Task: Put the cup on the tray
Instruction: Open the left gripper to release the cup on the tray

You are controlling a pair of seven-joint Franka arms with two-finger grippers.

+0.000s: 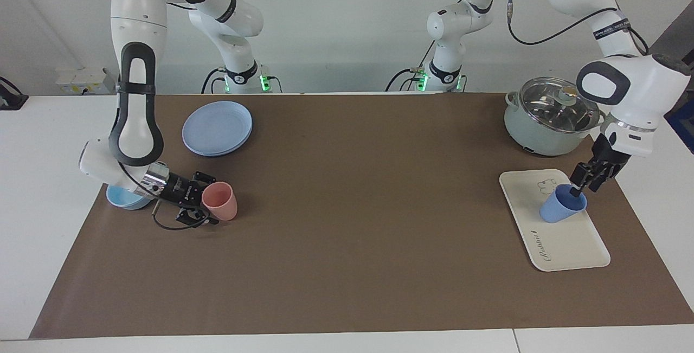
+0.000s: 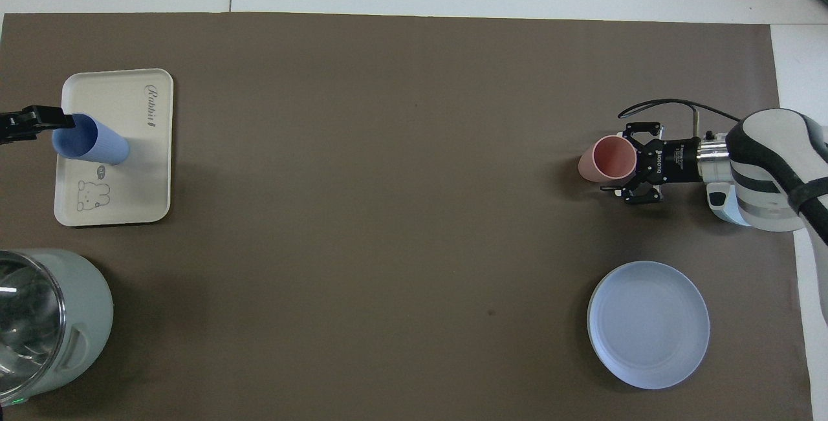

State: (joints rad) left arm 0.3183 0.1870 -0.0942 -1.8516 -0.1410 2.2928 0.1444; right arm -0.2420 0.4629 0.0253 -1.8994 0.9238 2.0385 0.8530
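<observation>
The periwinkle-blue cup (image 1: 558,209) stands almost upright on the cream tray (image 1: 569,239), near the tray's middle. My left gripper (image 1: 581,186) is opening at the cup's rim on the side toward the left arm's end of the table. In the overhead view the cup (image 2: 97,143) is on the tray (image 2: 129,175) and the left gripper (image 2: 61,125) comes in from the view's edge. My right gripper (image 1: 209,200) is low over the mat at the right arm's end, opening around the rim of a salmon-pink tumbler (image 1: 222,204) that stands on the mat; they also show in the overhead view, gripper (image 2: 626,162) and tumbler (image 2: 605,159).
A pale green pot with a glass lid (image 1: 547,117) stands beside the tray, nearer to the robots. A round blue plate (image 1: 217,128) lies nearer to the robots than the pink tumbler. A low light-blue bowl (image 1: 122,198) sits under the right arm's wrist.
</observation>
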